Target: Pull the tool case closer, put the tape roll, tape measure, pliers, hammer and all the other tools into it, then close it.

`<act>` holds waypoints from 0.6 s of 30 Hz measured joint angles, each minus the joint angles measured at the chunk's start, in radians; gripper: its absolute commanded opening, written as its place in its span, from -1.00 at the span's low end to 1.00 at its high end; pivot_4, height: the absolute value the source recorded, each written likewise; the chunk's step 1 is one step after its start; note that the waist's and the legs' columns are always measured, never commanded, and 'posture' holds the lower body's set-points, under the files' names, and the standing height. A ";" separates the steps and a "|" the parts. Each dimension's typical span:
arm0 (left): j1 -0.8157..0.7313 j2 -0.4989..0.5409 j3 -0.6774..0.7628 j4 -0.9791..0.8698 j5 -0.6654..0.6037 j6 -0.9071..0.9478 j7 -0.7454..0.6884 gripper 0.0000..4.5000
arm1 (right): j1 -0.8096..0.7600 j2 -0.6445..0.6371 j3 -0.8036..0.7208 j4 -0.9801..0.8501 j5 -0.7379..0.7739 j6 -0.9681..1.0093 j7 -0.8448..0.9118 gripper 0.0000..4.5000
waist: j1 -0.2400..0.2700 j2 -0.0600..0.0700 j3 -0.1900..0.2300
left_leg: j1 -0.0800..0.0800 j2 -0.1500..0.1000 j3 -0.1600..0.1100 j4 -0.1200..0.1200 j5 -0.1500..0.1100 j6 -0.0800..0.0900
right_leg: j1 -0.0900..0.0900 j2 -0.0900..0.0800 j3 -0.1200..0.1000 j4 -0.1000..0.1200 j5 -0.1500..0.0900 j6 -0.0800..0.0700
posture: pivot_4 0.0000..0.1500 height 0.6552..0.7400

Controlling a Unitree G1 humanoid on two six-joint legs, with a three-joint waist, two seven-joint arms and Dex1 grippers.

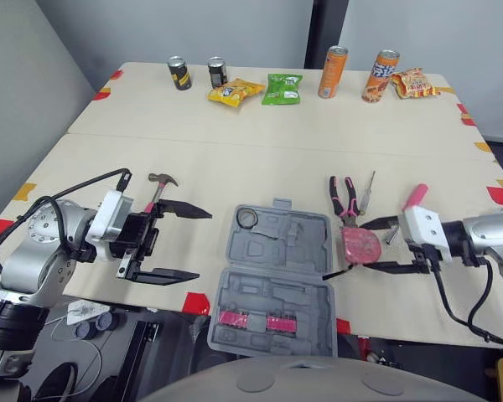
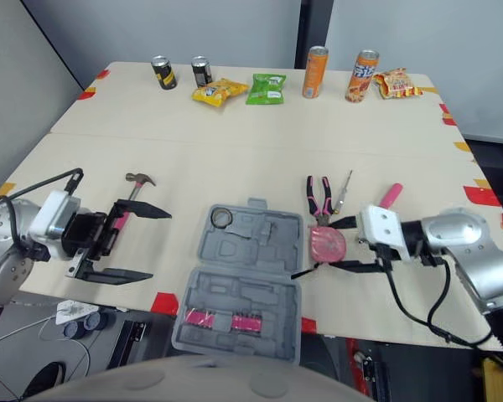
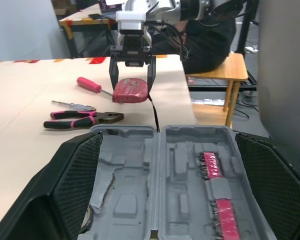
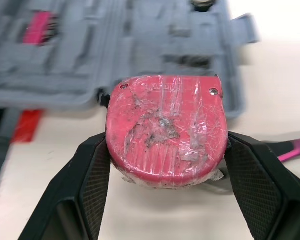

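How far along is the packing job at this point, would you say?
Done: the tool case sits open at the near edge with the tape roll inside. In hand: the right gripper clasps the tape measure; the left gripper is open. Left: hammer, pliers, two screwdrivers on the table, then closing.

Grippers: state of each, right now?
Left gripper: open, empty.
Right gripper: closed on the tape measure.
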 measured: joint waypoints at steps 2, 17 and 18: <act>0.002 -0.010 0.017 0.000 0.006 0.006 0.013 1.00 | -0.038 -0.001 0.033 -0.071 -0.033 0.095 -0.035 0.31 | 0.001 0.000 0.000 | 0.000 0.000 0.000 0.000 0.000 0.000 | 0.000 0.000 0.000 0.000 0.000 0.000 | 1.00 1.00; 0.022 -0.025 0.076 0.007 0.039 0.047 0.061 1.00 | -0.375 0.051 0.328 -0.275 -0.211 0.610 -0.119 0.31 | 0.002 0.000 0.000 | 0.001 0.000 0.001 0.000 0.001 -0.003 | -0.002 0.000 0.002 0.001 0.000 0.001 | 1.00 1.00; 0.022 -0.025 0.076 0.007 0.040 0.051 0.061 1.00 | -0.386 0.052 0.345 -0.274 -0.223 0.622 -0.117 0.31 | 0.003 0.000 0.000 | 0.001 0.000 0.001 0.000 0.001 -0.003 | -0.002 0.000 0.002 0.001 0.000 0.001 | 1.00 1.00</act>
